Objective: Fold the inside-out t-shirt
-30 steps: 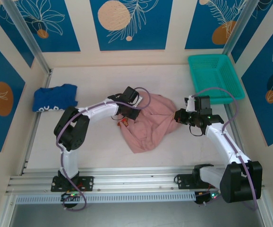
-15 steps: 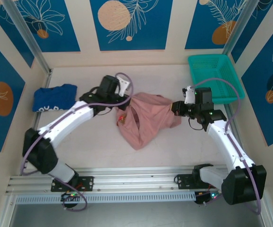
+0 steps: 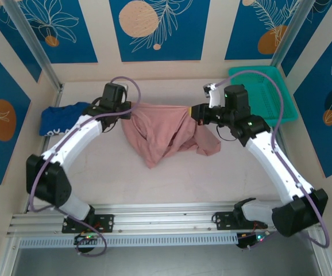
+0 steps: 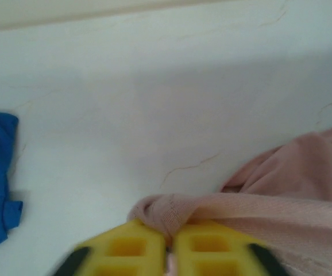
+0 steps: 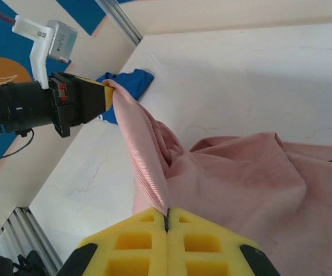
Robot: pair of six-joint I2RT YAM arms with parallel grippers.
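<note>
The table (image 3: 223,172) is as it was 1 second ago, but the t-shirt (image 3: 160,135) on it has changed shape completely. It was a bunched pink heap at the middle of the table. Now it sits farther back, with 1 edge drawn into a nearly straight line between my 2 grippers and the rest sagging toward me in a loose triangle onto the table.

My arms have done this: both have swung away from me and apart. The left one now reaches out close to the blue garment (image 3: 65,121), and the right one stands just in front of the teal basket (image 3: 252,69).

My left gripper (image 4: 169,234) has its yellow fingers pressed together on a rolled knuckle of the pink cloth. My right gripper (image 5: 167,214) is likewise pinched tight on the other end of that edge, which runs taut from it down to the left one.

I judge that the spreading step is well under way but folding has not begun. The body is still creased and doubled under the stretched edge, so it needs laying flat first. The left hold looks small, so a harder pull could slip it.
</note>
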